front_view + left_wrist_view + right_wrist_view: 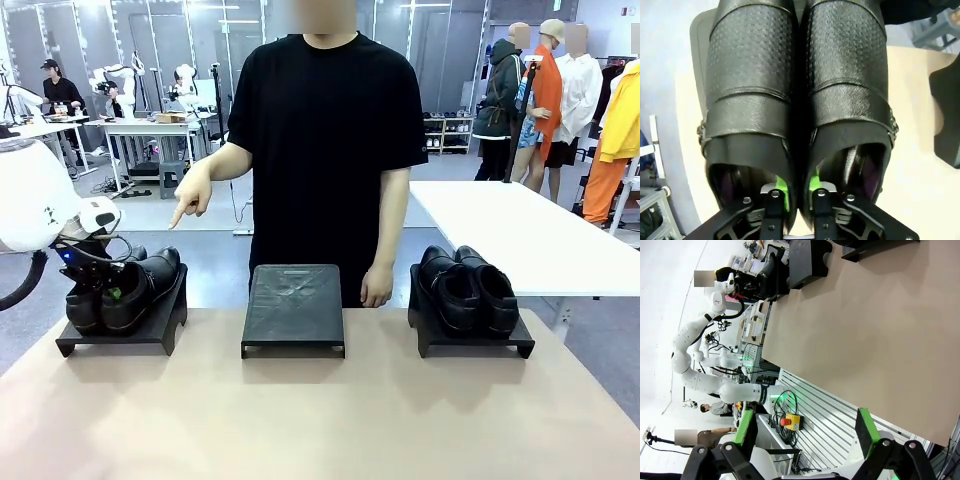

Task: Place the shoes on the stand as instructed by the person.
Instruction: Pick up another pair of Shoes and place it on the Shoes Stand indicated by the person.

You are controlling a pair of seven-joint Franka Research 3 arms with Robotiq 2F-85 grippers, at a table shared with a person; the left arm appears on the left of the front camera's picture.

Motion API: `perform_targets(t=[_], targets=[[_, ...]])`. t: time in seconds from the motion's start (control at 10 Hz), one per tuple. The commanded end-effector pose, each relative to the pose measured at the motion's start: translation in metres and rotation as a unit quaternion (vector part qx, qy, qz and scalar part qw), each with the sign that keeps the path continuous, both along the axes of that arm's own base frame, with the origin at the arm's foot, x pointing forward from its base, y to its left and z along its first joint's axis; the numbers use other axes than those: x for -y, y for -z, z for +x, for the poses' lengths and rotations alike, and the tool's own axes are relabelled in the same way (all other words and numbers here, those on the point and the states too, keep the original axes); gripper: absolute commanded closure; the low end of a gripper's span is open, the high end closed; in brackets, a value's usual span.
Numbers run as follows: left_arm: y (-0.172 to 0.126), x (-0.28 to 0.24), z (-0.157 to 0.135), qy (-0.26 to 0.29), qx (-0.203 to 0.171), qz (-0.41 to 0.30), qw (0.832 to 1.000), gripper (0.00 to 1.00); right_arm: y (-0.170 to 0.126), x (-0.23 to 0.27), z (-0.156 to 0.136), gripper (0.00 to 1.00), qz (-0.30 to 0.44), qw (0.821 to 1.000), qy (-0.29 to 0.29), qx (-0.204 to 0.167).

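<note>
three low black stands sit in a row on the tan bench (pixel 300 420), seen from the front; the left stand (pixel 125 335) at about nine o'clock carries one pair of glossy black shoes (pixel 125 290), set side by side and touching along their inner edges; the middle stand (pixel 293 310) has a bare sloped top; the right stand (pixel 470 338) at about three o'clock carries the second pair of shoes (pixel 470 288), also side by side.

the left gripper (pixel 100 290) is down at the heel end of the left pair; in the left wrist view its green-padded fingers (pixel 782 192) reach one into each shoe's opening, either side of the two touching inner walls; the fingers stand close together there, and they are opening to let go of those walls; both shoes (pixel 797 90) rest on the stand and fill the view from six to twelve o'clock.

the right gripper (pixel 805 432) hangs spread wide with nothing between its green pads, off the edge of the bench (pixel 865 340), well apart from every stand.

the person (pixel 325 130) in a black t-shirt stands at twelve o'clock behind the middle stand; one hand (pixel 192 195) points a finger down toward the left stand; the other hand (pixel 377 287) hangs between the middle and right stands at the far edge.
</note>
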State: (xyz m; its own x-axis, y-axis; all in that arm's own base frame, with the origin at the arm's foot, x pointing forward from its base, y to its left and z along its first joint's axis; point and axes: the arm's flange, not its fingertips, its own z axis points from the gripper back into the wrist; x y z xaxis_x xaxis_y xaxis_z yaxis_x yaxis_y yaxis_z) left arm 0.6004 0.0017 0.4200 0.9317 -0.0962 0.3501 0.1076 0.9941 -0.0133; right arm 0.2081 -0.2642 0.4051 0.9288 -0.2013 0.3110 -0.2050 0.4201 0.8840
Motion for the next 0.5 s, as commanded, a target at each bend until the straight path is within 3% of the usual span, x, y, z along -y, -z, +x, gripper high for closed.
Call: perform_targets(t=[0.0,0.3,0.4], targets=[[-0.0014,-0.0027,0.0028,0.010,0.021,0.000,1.000,0.04,-0.0031,0.0009,-0.0021,0.00,-0.001,1.000,-0.004,0.002],[-0.0057,-0.0027,0.0007,0.010,0.025,-0.003,1.000,0.00,-0.0031,0.0009,-0.0021,0.00,-0.001,1.000,-0.004,0.002],[-0.0082,-0.0028,-0.0010,0.010,0.027,-0.004,1.000,0.08,-0.0031,0.0009,-0.0021,0.00,-0.001,1.000,-0.004,0.002]])
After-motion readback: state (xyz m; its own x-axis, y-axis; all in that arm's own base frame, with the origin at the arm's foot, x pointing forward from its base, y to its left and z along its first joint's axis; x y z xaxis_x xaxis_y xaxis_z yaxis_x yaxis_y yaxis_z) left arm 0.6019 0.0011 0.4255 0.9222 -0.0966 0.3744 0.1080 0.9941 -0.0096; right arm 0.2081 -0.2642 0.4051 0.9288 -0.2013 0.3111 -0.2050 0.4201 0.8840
